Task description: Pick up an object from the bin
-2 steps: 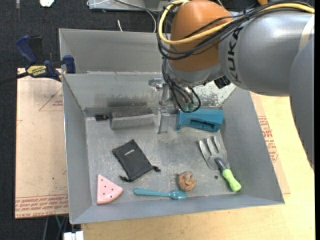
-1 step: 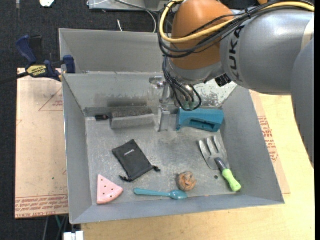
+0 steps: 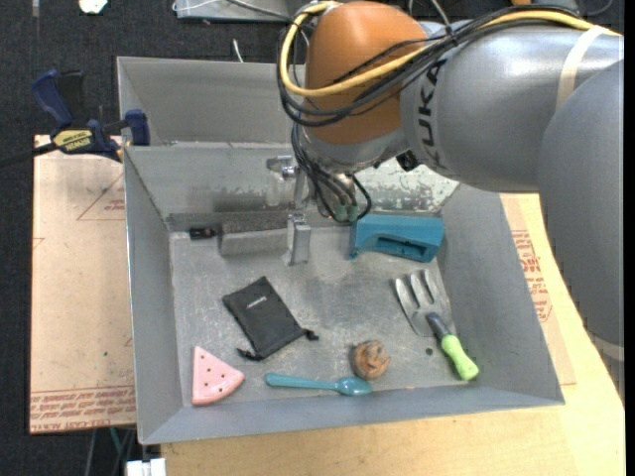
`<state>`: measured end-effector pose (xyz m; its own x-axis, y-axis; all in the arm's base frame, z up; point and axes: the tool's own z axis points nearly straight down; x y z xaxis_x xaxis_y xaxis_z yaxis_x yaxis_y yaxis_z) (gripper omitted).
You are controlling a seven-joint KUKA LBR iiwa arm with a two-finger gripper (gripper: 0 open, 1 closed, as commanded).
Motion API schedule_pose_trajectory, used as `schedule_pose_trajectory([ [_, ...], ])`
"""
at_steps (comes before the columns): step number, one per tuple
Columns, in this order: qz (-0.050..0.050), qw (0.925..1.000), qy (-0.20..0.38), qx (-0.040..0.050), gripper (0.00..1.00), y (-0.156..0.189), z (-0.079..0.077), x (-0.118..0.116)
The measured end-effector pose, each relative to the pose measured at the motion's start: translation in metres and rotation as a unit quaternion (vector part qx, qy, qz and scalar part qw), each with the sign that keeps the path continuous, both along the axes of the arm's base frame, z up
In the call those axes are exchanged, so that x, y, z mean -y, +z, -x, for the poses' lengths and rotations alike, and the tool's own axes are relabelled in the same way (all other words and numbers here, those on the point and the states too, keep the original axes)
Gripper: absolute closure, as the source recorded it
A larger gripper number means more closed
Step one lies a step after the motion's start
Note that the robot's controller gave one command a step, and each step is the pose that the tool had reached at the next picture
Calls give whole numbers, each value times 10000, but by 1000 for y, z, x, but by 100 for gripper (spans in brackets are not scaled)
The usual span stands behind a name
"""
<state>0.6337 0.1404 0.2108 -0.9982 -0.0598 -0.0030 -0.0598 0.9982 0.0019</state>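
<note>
One camera looks down into the grey bin (image 3: 149,286) from slightly aside.

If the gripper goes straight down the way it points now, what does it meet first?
Probably the bare bin floor, though depth is unclear. The gripper hangs beside the blue plastic tool, apart from the black pouch.

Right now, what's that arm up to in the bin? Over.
Gripper low near the bin back, over bare floor. Blue block beside it, apart. Black pouch further front. Nothing in the way.
</note>
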Motion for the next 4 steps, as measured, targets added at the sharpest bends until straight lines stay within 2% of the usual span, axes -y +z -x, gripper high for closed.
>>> schedule_pose_trajectory([
  [1, 0, 9998, 207, 11, 0, -30, 35, -20],
  [2, -14, 10000, -9, 19, 0, -30, 30, 43],
  [3, -12, 9987, -516, 14, 0, -16, 39, 37],
  [4, -16, 10000, -4, 29, 0, -33, 21, 26],
])
